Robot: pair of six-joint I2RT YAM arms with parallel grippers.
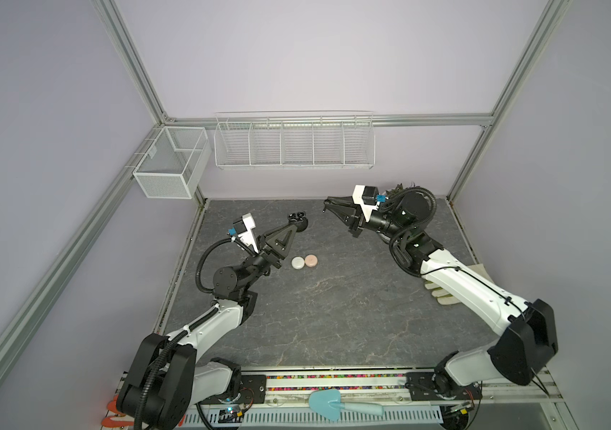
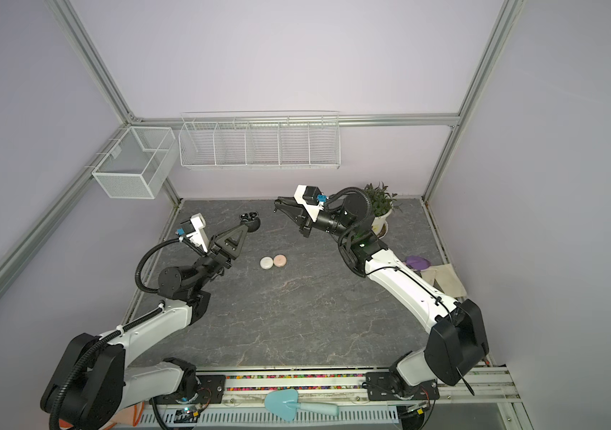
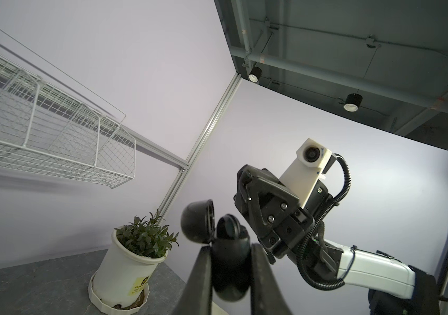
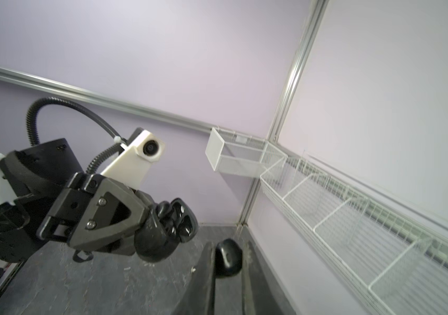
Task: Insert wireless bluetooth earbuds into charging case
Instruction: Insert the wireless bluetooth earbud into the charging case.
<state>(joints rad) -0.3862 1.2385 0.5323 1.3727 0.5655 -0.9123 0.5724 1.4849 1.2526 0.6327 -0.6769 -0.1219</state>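
- The left gripper (image 1: 294,224) is pinching the black case (image 1: 299,220): its jaws press on the round body from both sides, seen closely in the left wrist view (image 3: 229,272)
- The black case is held clear of the table (image 1: 333,320), beyond the white case (image 1: 297,263) on the back-wall side
- Its lid (image 3: 197,221) is swung open and the open face is turned toward the right gripper (image 1: 325,204)
- In the right wrist view the open wells of the black case (image 4: 182,222) show something glossy and dark; how many buds sit inside cannot be told
- The right gripper is pinching a black earbud (image 4: 228,259), with a finger on each side of it
- The black earbud is up in the air, beyond the white case and to the robot's right of it, near the black case but apart from it
- The white case lies closed on the table; the pink case (image 1: 311,260), also closed, lies just beside it on the robot's right, seemingly touching
- No whitish buds can be made out in any view
- A potted plant (image 2: 380,212) stands well beyond the white case, toward the back right corner
- A wire shelf (image 1: 294,143) hangs on the back wall, above and beyond the white case
- A blue trowel (image 1: 328,404) lies on the near side of the white case, by the front rail
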